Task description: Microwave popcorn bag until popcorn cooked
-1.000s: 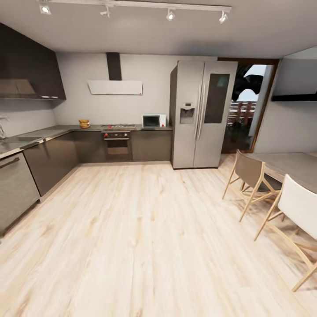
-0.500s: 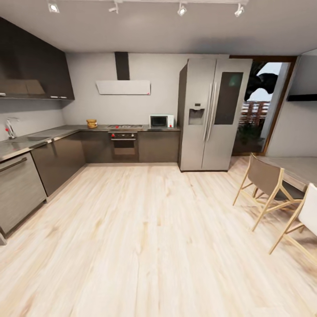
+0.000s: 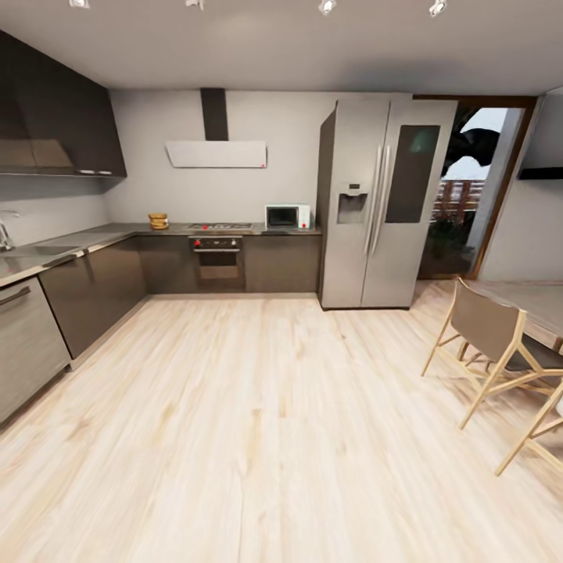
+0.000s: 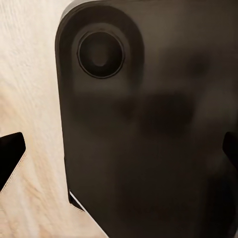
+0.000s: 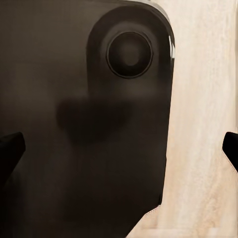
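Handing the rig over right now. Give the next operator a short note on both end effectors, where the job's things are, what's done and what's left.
Left end effector: fingertips wide apart, holding nothing. Right end effector: same, open and empty.
Popcorn bag: on the far countertop, left of the hob.
Microwave: same counter run, right of the hob, beside the fridge; door looks shut.
Done: nothing handled yet; the robot stands far across the wood floor.
Left: drive up, grasp bag, open microwave, load it, close, heat.

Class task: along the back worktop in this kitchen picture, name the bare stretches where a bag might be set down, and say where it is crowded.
Bare worktop runs from the sink corner to the popcorn bag, with a short gap between bag and hob. It is crowded from the hob to the microwave, which sits tight against the fridge.
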`<state>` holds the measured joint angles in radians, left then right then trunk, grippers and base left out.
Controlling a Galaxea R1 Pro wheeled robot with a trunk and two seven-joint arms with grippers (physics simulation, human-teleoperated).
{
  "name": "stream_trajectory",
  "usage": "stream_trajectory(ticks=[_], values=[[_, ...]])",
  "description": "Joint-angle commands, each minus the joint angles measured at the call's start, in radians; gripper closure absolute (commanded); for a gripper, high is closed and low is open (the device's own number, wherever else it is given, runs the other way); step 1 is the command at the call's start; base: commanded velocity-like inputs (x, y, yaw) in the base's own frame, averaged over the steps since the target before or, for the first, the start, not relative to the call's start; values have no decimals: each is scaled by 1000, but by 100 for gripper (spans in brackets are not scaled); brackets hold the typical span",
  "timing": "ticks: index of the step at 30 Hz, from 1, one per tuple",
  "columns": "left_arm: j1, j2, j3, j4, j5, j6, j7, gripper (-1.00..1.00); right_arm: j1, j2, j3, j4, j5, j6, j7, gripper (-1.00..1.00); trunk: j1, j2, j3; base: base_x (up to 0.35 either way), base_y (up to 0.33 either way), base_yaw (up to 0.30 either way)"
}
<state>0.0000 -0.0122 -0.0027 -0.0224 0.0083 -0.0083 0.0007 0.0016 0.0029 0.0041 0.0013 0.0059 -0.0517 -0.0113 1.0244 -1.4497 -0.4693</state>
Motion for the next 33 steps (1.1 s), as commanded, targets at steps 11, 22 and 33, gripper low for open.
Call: stream_trajectory(ticks=[11, 22, 33], values=[[0, 0, 0, -1, 1, 21, 5, -100, 0, 0, 1, 0, 2, -2, -1, -100, 1, 0, -1, 333, 0, 0], [0, 0, 0, -1, 1, 22, 5, -100, 0, 0, 1, 0, 0, 1, -1, -100, 1, 0, -1, 333, 0, 0], [0, 0, 0, -1, 1, 22, 6, -100, 0, -1, 1, 0, 0, -3, -1, -100, 1, 0, -1, 333, 0, 0]])
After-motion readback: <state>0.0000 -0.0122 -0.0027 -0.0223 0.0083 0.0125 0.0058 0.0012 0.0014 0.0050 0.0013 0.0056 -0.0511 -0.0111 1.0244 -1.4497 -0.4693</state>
